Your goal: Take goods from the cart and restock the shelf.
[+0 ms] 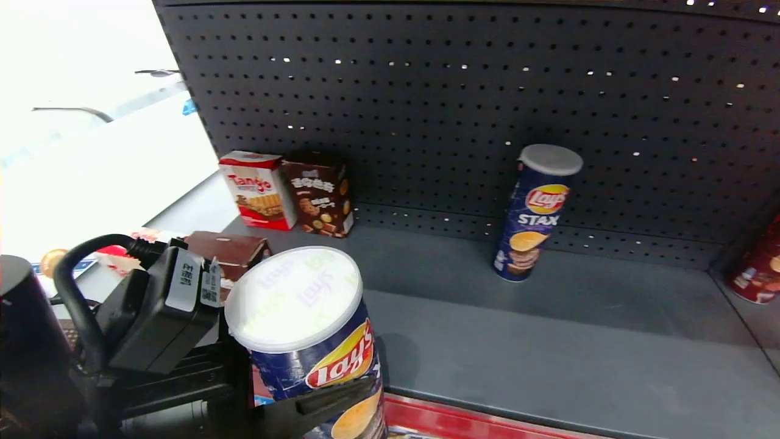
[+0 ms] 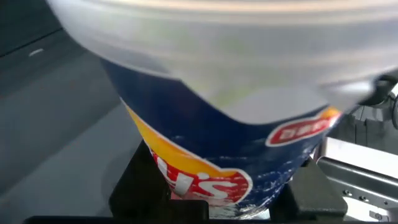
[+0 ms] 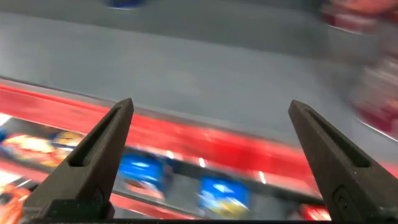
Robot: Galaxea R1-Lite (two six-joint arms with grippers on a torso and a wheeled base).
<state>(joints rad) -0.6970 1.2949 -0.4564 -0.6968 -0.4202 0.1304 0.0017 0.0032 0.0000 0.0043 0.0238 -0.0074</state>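
My left gripper (image 1: 286, 390) is shut on a dark blue chip can (image 1: 317, 341) with a white lid, held upright at the front left edge of the grey shelf (image 1: 518, 347). In the left wrist view the same can (image 2: 236, 143) sits between the black fingers (image 2: 140, 186). A second blue chip can (image 1: 536, 213) stands further back on the shelf, leaning against the perforated back panel. My right gripper (image 3: 211, 149) is open over the shelf's red front edge (image 3: 205, 140), with nothing between its fingers.
A red-and-white wafer box (image 1: 259, 190) and a brown cookie box (image 1: 320, 195) stand at the shelf's back left. A brown box (image 1: 228, 253) lies near my left wrist. A red can (image 1: 758, 268) stands at the far right. Wide bare shelf lies between the cans.
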